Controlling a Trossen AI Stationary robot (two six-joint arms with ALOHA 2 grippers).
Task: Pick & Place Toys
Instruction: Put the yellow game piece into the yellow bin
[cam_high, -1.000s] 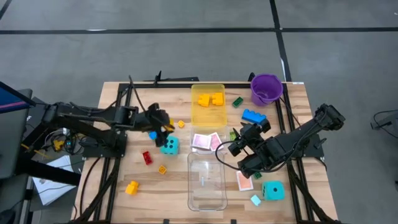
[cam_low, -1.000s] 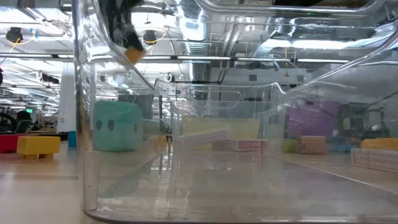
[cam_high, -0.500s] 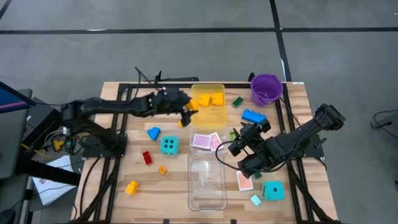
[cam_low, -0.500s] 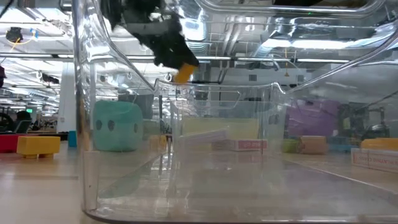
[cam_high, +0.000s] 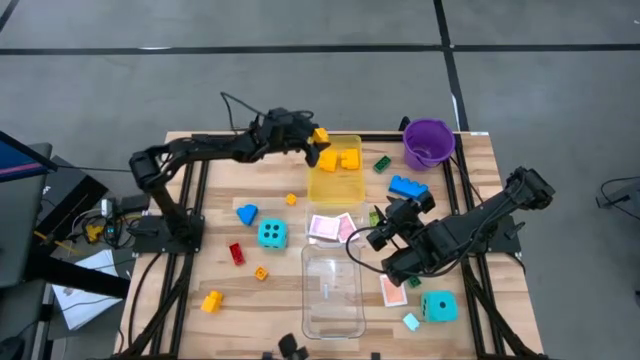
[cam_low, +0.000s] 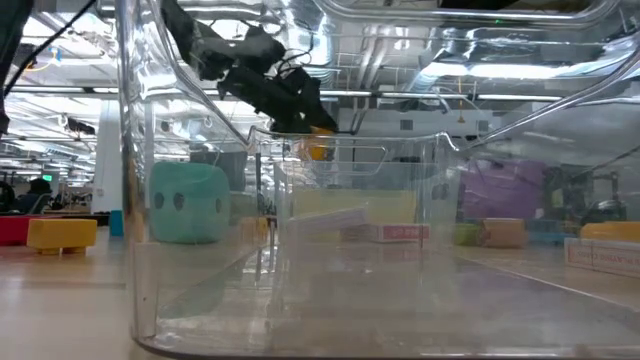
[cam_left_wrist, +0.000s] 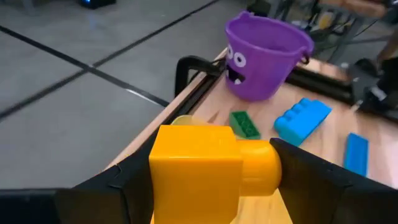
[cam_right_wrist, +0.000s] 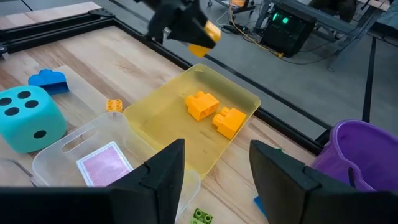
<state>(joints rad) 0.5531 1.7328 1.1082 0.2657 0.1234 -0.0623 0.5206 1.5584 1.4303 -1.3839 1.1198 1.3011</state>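
Left wrist view is showing the left gripper (cam_left_wrist: 211, 180) clamping a yellow brick (cam_left_wrist: 208, 168) between its two dark fingers (cam_left_wrist: 112, 193), one on each side. The brick is a smooth, glossy block with a rounded stud projecting from one end; its long axis is running across the jaws, and the stud end is pointing toward the finger on the side of the blue brick (cam_left_wrist: 301, 120). In the high view this gripper (cam_high: 312, 143) is hovering over the far left corner of the yellow-tinted tray (cam_high: 335, 183), with the brick (cam_high: 321, 135) raised above the tray rim, not resting on anything. Two more orange-yellow bricks (cam_high: 339, 159) are lying inside that tray, side by side with a small gap between them. Nearer the front edge, the clear tray (cam_high: 333, 290) is sitting on the wooden table (cam_high: 190, 290), with a pink-backed card (cam_high: 331, 227) between the two trays and a cyan die (cam_high: 271, 234) to the left of the card. The right gripper (cam_high: 381, 237) is waiting on the right side of the table near the clear tray, its fingers (cam_right_wrist: 161, 174) standing apart with nothing between them. Beyond the yellow-tinted tray, a green brick (cam_left_wrist: 244, 124) is lying flat beside the purple bucket (cam_left_wrist: 264, 56) at the far right corner.
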